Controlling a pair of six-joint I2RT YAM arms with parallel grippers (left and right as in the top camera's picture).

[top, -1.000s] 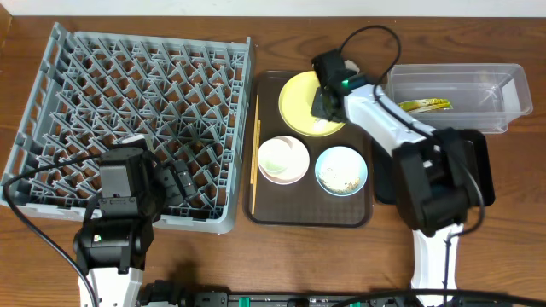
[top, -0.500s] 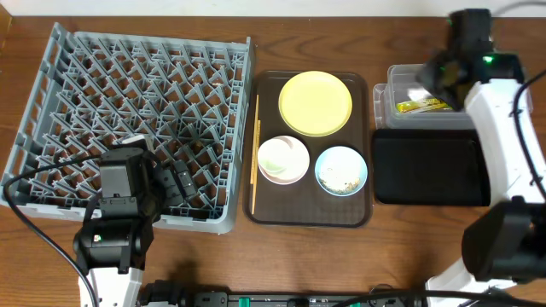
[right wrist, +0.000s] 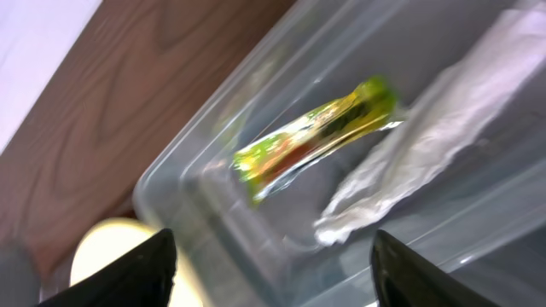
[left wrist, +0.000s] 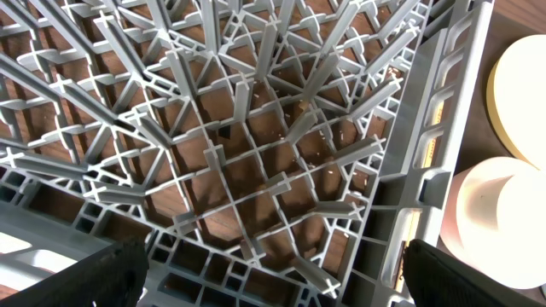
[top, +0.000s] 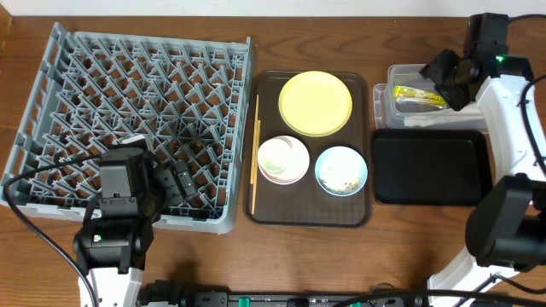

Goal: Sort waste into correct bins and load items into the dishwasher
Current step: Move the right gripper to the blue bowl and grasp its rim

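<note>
The left gripper (top: 173, 182) and right gripper (top: 450, 79) both hover, jaws spread, empty.

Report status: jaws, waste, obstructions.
Left gripper over rack, right gripper over tub; jaws open, empty. Napkin, wrapper inside tub. Nothing blocking.

Under right pincer (right wrist: 273, 277) (black): tub (right wrist: 183, 183) clear; wrapper (right wrist: 316, 136) glossy yellow-green with orange-red patch; napkin (right wrist: 431, 141) white. Just beside that pincer: bin tray (top: 431, 166) plain black. Well apart from it: serving tray (top: 309, 215) dark brown; plate (top: 316, 103) plain yellow; white bowl (top: 283, 159), faint green tint inside; light-blue bowl (top: 341, 170), whitish-beige flecks (top: 344, 181); chopsticks (top: 254, 153) pale wood. Under left pincer (left wrist: 281, 281) (black): rack (left wrist: 256, 128) grey, diagonal lattice, brown showing through. Counter (top: 341, 34) mid-brown, wood-grained.
</note>
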